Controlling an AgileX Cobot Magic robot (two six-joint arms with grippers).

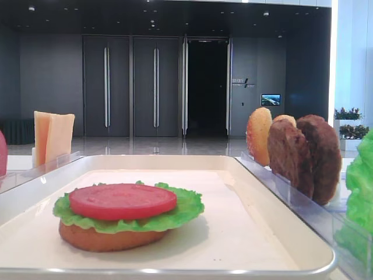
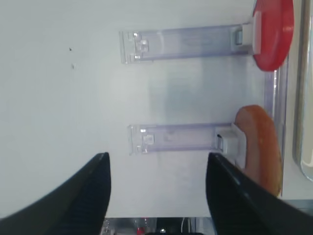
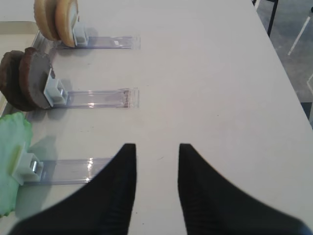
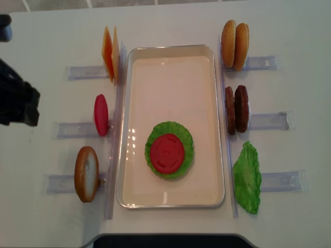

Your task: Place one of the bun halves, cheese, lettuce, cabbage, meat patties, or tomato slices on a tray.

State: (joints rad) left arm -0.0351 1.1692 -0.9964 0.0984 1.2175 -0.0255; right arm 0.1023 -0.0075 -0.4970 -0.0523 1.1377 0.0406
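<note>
On the cream tray [image 4: 170, 199] lies a bun half [image 1: 105, 239] with lettuce [image 4: 189, 150] and a tomato slice [image 4: 167, 153] stacked on it. Left of the tray stand cheese [image 4: 108, 51], another tomato slice [image 4: 101, 114] and a bun half [image 4: 86, 173]. On the right stand two bun halves [image 4: 235, 37], two meat patties [image 4: 236, 108] and a loose green leaf [image 4: 247, 176]. Cabbage I cannot pick out. My left gripper [image 2: 158, 156] is open and empty over the table left of the holders. My right gripper [image 3: 156, 147] is open and empty, right of the patties [image 3: 27, 81].
Clear acrylic holders [image 4: 77, 129] run outward from both long sides of the tray, with upright clear dividers [image 4: 116, 155] along its edges. My left arm [image 4: 18, 101] is at the table's far left. The table's right edge [image 3: 281, 63] is near my right gripper.
</note>
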